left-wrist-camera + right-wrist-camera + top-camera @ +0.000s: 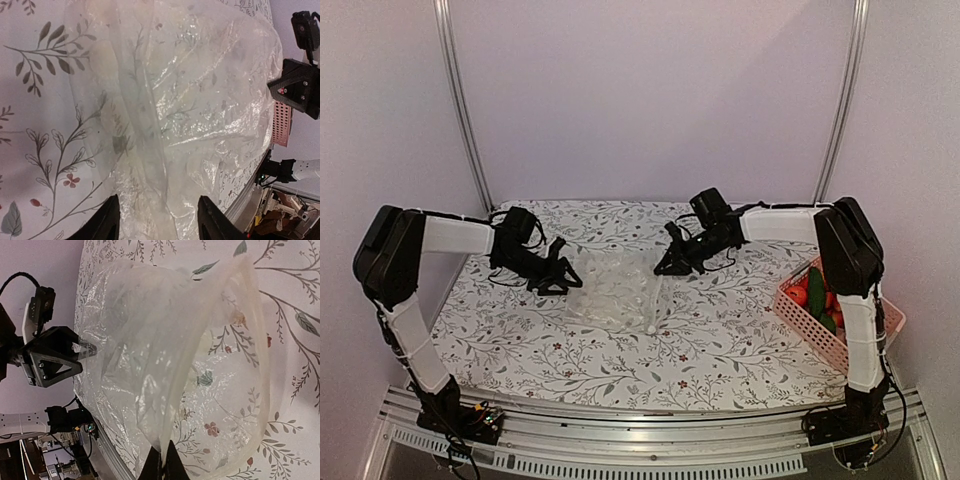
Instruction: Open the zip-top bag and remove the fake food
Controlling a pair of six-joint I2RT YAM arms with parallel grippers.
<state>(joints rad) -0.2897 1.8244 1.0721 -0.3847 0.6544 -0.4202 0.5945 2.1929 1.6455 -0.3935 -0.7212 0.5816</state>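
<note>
My right gripper [162, 460] pinches a fold of the zip-top bag [165, 365] — left gripper [157, 212] spread astride it; fake food [817, 293] seems to sit in the pink basket [802, 322]

A white tablecloth [720, 350] printed with leafy sprigs and small red flowers covers the table. A pink lattice basket [798, 318] sits at its right edge, set at an angle. Behind the far side rise 2 silver metal poles, the left pole [460, 110] and the right pole [845, 100], against a pale lilac wall [650, 90]. A slotted aluminium rail [650, 440] runs along the near edge.
</note>
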